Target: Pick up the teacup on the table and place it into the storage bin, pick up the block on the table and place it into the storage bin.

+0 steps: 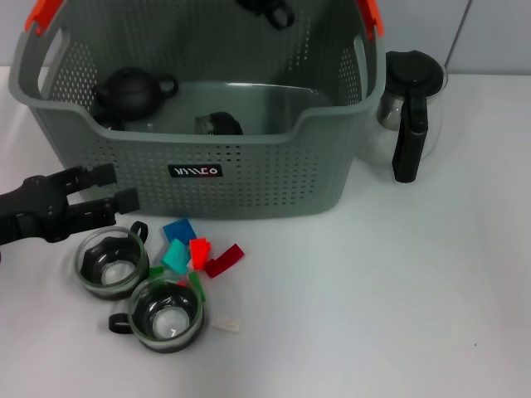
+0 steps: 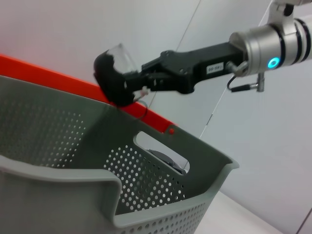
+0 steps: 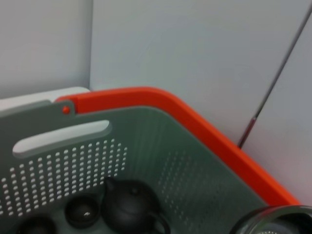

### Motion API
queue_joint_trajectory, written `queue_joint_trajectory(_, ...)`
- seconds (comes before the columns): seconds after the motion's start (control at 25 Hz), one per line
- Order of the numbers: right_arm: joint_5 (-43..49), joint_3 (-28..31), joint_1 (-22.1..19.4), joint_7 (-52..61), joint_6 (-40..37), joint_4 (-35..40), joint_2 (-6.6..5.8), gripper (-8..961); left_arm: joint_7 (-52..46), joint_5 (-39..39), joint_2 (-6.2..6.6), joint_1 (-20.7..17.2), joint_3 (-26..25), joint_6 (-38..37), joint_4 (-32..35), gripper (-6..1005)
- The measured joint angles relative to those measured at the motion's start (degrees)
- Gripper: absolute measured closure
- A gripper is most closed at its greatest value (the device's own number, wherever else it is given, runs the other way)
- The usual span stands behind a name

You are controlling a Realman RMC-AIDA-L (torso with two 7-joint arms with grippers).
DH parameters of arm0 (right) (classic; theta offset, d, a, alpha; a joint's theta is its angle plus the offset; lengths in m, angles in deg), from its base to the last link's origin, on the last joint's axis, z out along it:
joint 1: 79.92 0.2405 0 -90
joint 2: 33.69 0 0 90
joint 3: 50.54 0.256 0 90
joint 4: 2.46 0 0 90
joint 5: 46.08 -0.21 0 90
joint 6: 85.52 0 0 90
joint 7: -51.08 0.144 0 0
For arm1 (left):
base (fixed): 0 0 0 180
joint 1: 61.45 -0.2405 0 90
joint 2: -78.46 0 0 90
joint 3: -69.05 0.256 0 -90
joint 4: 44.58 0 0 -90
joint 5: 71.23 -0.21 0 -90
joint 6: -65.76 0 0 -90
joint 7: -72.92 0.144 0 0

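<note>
While the right gripper (image 2: 127, 87) is hanging above the storage bin (image 1: 249, 178), its black fingers are clamping a teacup (image 2: 113, 75) with a glass wall and a dark base, held tilted over the bin's orange-edged back rim. In the head view only a dark piece of that cup (image 1: 267, 10) is showing at the top edge, over the bin's interior, and in the right wrist view a glass rim (image 3: 278, 220) is peeking in at one corner.

The left gripper (image 1: 108, 197) is hovering low at the robot's left, just in front of the bin's front wall, with its two black fingers standing a little apart and gripping nothing. Just below its fingertips a second glass teacup (image 1: 110, 263) is sitting upright on the white table (image 1: 373, 315), and a third teacup (image 1: 164, 313) is standing close beside it, nearer the robot.

Between those cups and the bin, a cluster of coloured blocks is lying on the table: a blue block (image 1: 177, 230), a teal block (image 1: 175, 257), a red block (image 1: 200, 249), a dark red block (image 1: 224, 260) and a green block (image 1: 197, 287).

Inside the bin, a black teapot (image 1: 129, 89) is resting near the left wall, with a small dark cup (image 1: 219, 124) near the middle. A glass carafe (image 1: 408, 104) with a black lid and handle is standing on the table just beside the bin's right wall.
</note>
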Motion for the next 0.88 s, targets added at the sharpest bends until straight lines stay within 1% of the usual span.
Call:
queue_joint_trajectory(0.2,-2.03,-4.66,0.67,-0.42,5.35,-5.14,0.67,897,0.0,0.0,0.0,-0.12,-0.04,0.0,-0.02,125)
queue_joint_trajectory(0.36,-4.92,-8.06,0.55,-1.03,7.78,-7.92,0.69,897,0.0,0.0,0.0,-0.08,-0.13,0.04,-0.02,124)
queue_joint_trajectory(0.72,-6.09,-9.54,0.24,-1.33,8.28,-9.59,0.86,897,0.27,0.0,0.0,0.6,-0.12,0.36,-0.6,124)
queue_joint_trajectory(0.88,-8.12,-11.9,0.33,-2.12,7.75,-9.7,0.88,897,0.4,-0.02,0.0,0.49,-0.12,0.36,-0.67,124)
